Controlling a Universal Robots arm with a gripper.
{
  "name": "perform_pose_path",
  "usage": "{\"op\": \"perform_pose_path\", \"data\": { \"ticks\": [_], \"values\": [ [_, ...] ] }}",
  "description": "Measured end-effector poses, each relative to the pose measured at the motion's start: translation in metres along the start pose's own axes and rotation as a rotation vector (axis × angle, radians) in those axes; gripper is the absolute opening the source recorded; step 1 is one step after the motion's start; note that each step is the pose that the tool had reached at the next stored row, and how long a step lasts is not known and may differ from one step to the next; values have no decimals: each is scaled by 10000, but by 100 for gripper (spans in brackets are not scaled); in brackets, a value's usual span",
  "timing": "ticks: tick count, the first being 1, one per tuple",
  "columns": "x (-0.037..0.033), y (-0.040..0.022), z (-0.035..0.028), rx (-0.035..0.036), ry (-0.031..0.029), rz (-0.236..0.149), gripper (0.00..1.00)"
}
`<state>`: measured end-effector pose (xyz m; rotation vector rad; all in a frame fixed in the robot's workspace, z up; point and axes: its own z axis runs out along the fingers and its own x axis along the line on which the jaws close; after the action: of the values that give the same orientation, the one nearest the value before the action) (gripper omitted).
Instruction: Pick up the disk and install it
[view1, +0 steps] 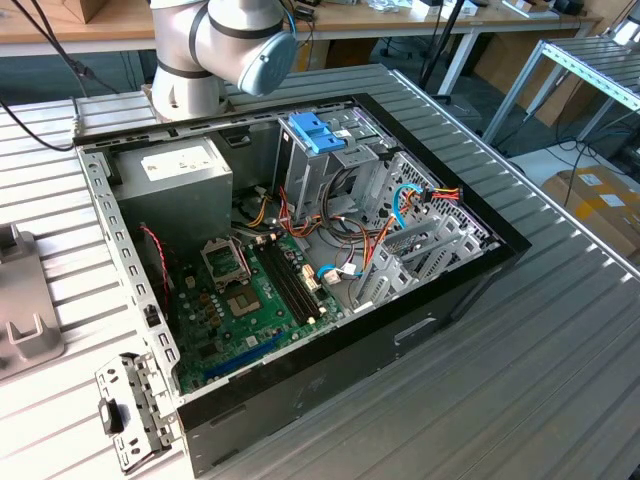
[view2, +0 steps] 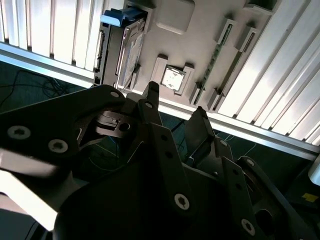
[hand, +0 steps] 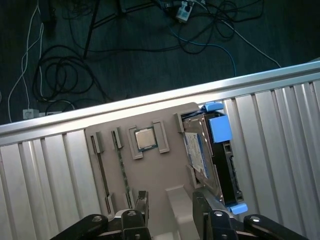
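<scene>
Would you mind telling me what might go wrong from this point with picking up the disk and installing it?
1. The open gripper hangs over the grey tray, off to one side of the disk; a misaimed descent could strike the processor chip beside it.
2. Loose cables crowd the drive cage in the computer case; they might snag the disk at insertion.

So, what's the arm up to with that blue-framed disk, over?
Gripper open, empty, above the grey tray. Disk sits in the tray, not yet picked up. Nothing on top of it.
</scene>
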<state>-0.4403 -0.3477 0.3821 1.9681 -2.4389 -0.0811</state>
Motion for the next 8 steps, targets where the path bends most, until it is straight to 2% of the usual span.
{"op": "perform_pose_path", "data": {
  "ticks": [8],
  "values": [
    [-27, 6, 8, -2, -9, 0, 48]
  ]
}}
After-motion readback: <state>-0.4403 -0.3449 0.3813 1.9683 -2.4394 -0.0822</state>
